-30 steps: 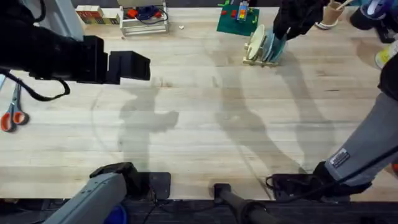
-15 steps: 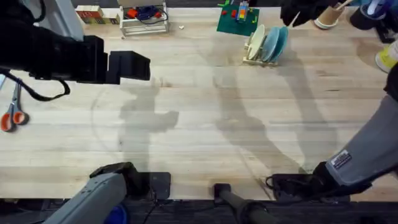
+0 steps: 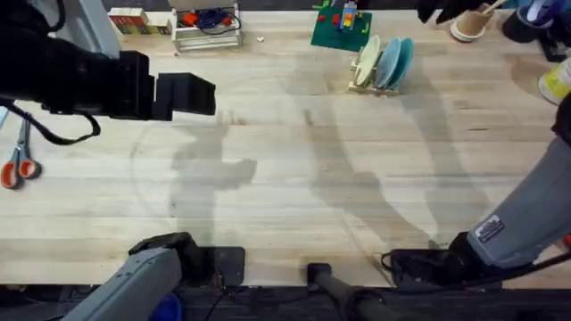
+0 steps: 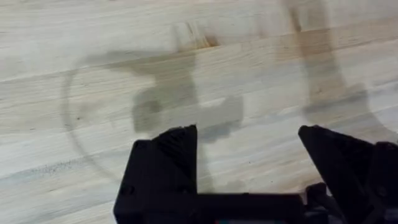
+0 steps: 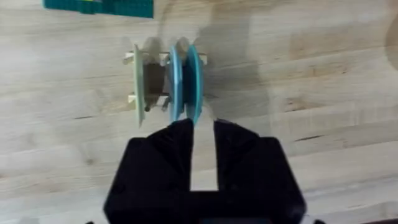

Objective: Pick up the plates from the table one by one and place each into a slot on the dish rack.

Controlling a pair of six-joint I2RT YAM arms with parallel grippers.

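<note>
The small wooden dish rack (image 3: pixel 375 86) stands at the far middle-right of the table (image 3: pixel 294 178). Three plates stand on edge in its slots: a cream one, a paler blue one, and the turquoise plate (image 3: pixel 403 59) on the right side. In the right wrist view the turquoise plate (image 5: pixel 195 81) stands upright in the dish rack (image 5: pixel 132 59), just beyond my fingers. My right gripper (image 3: pixel 435 12) (image 5: pixel 202 127) hovers past the rack at the far edge, narrowly open and holding nothing. My left gripper (image 3: pixel 207 94) (image 4: pixel 245 134) hangs wide open over bare wood at the left.
Orange-handled scissors (image 3: pixel 12 167) lie at the left edge. A white wire-frame rack (image 3: pixel 207 27), toy blocks (image 3: pixel 129 20) and a green board (image 3: pixel 342 28) line the far edge. A cup (image 3: pixel 467 25) stands at the far right.
My right gripper let go of the turquoise plate, which now stands in the rack, and drew away toward the far right edge. The left arm has not moved.
</note>
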